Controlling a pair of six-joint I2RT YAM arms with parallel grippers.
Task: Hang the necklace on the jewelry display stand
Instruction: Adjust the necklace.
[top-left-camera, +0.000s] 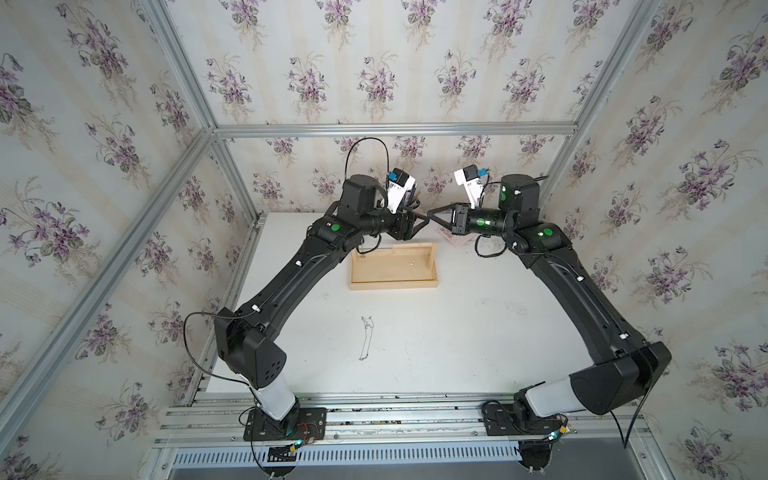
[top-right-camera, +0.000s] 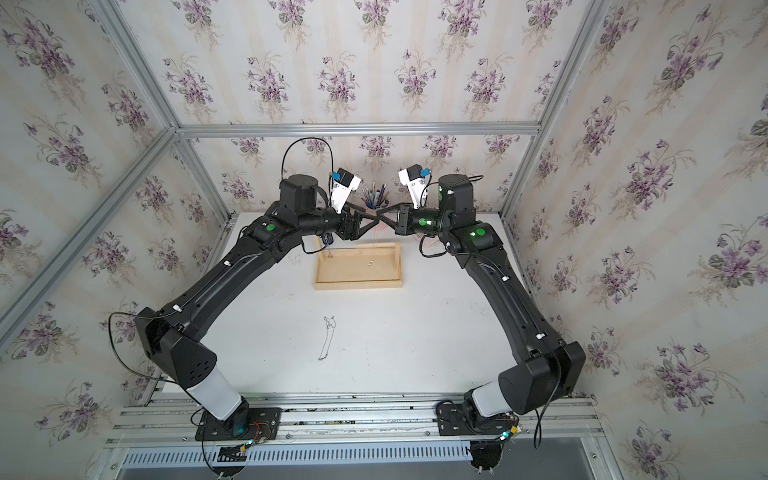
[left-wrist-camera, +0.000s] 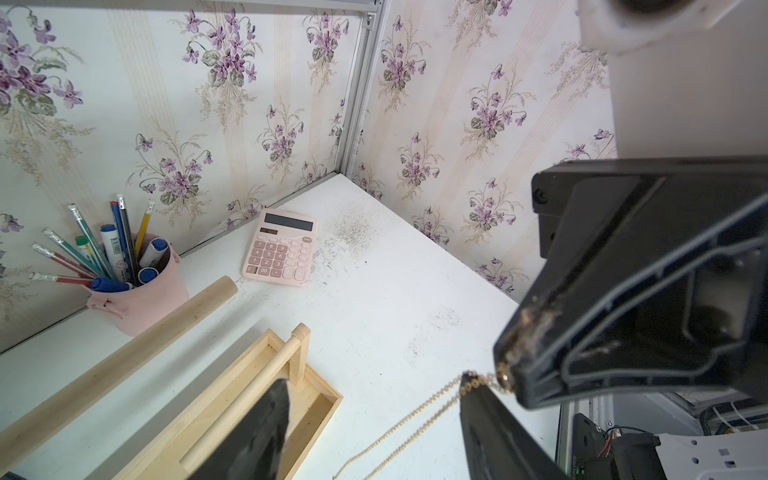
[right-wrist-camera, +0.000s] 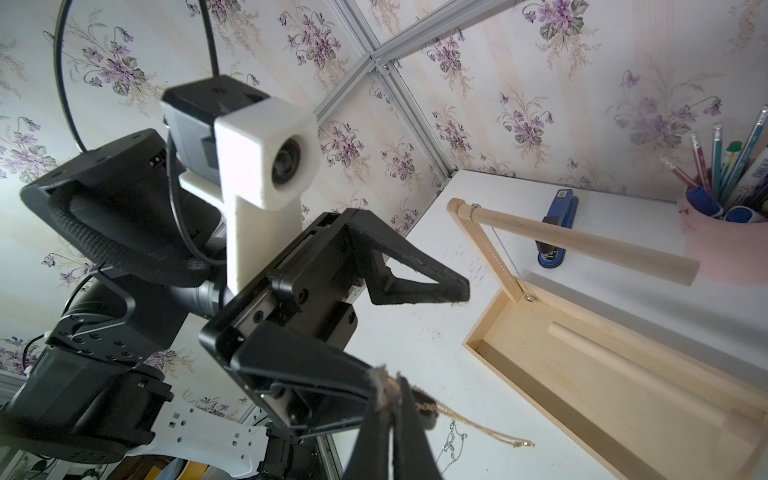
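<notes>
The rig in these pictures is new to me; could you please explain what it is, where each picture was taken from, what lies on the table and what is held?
It is a robot: a left arm and a right arm mounted at the edge of a white table, each ending in a two-fingered hand. Two pictures look down from two overhead cameras; the other two come from cameras on the wrists. On the table are a wooden stand, a pen cup, a calculator and a stapler. One necklace lies loose mid-table, and a silver chain hangs on the stand. The right hand is shut on a gold chain; the left hand is open close beside it.
</notes>
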